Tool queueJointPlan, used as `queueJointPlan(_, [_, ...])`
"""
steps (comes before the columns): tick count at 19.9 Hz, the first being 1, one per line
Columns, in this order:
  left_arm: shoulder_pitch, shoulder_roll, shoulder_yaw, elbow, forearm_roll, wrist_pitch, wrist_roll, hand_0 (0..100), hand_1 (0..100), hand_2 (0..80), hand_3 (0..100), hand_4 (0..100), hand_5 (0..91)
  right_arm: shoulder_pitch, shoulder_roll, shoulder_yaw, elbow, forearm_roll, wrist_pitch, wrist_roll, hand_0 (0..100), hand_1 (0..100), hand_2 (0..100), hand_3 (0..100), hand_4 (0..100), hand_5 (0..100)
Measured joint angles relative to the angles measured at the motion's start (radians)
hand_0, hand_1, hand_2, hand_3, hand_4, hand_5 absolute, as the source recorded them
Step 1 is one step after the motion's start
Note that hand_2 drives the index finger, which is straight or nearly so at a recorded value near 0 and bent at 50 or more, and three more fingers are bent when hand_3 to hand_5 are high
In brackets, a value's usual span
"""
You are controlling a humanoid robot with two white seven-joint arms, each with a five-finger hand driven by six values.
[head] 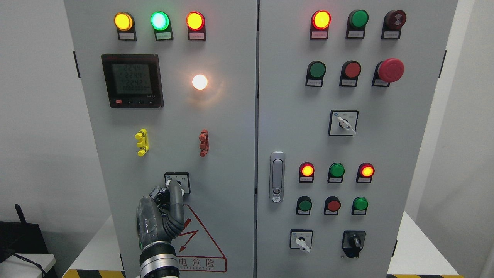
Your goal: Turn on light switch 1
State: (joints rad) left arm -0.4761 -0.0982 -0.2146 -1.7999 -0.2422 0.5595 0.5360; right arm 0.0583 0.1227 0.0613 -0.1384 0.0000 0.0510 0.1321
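So the grey metal control cabinet (231, 154) is seen head-on, two doors, loads of round pilot lamps and push buttons. The thing that matters is the small rotary selector switch on a black-framed square plate (177, 182), low on the left door, just above the red triangular electric-hazard sticker (200, 239).

The left hand (164, 204), dark-fingered with a clear plastic wrap over its back, is brought up from the lower left and is placed right on that switch. A long grey finger (175, 193) is laid up against the knob, with the other fingers curled in beside it, so the knob looks pinched or at least pressed. Whether it's properly clamped can't be told, since the knob is mostly hidden. The right hand isn't seen at all.

Progress-wise: the round white lamp (200, 82) higher up the left door, right of the black digital meter (132, 81), is glowing brightly. If that's the light tied to this switch, the job is probably done and only letting go is left. That link is just guessed, though.
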Motion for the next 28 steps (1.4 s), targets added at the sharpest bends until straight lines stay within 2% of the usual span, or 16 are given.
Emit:
queueJointPlan(4, [0.001, 0.0, 0.0, 0.001, 0.002, 0.006, -0.001, 47, 14, 56.6, 80, 83, 79.7, 0.0, 0.0, 0.0, 0.0, 0.0, 0.0, 0.004, 12, 39, 0, 0, 0, 0])
queueJointPlan(5, [0.001, 0.0, 0.0, 0.001, 0.002, 0.007, -0.001, 38, 16, 56.6, 80, 83, 79.7, 0.0, 0.0, 0.0, 0.0, 0.0, 0.0, 0.004, 12, 39, 0, 0, 0, 0])
queueJointPlan(8, [0.001, 0.0, -0.001, 0.001, 0.006, 0.011, -0.001, 22, 20, 56.6, 80, 83, 79.6, 0.0, 0.0, 0.0, 0.0, 0.0, 0.0, 0.004, 12, 39, 0, 0, 0, 0])
queueJointPlan(12, [0.002, 0.0, -0.001, 0.001, 0.011, 0.008, -0.001, 6, 23, 56.7, 80, 83, 79.3, 0.0, 0.0, 0.0, 0.0, 0.0, 0.0, 0.004, 12, 39, 0, 0, 0, 0])
queueJointPlan(14, [0.002, 0.0, -0.001, 0.0, 0.013, 0.003, -0.001, 3, 25, 56.8, 80, 83, 79.2, 0.0, 0.0, 0.0, 0.0, 0.0, 0.0, 0.004, 12, 39, 0, 0, 0, 0])
queueJointPlan(23, [0.012, -0.001, -0.001, -0.002, 0.016, -0.006, -0.001, 1, 26, 57.2, 80, 84, 79.0, 0.0, 0.0, 0.0, 0.0, 0.0, 0.0, 0.004, 12, 39, 0, 0, 0, 0])
queueJointPlan(28, [0.039, -0.004, 0.004, -0.004, 0.022, -0.088, -0.002, 0, 26, 57.3, 81, 84, 79.0, 0.0, 0.0, 0.0, 0.0, 0.0, 0.0, 0.004, 12, 39, 0, 0, 0, 0])
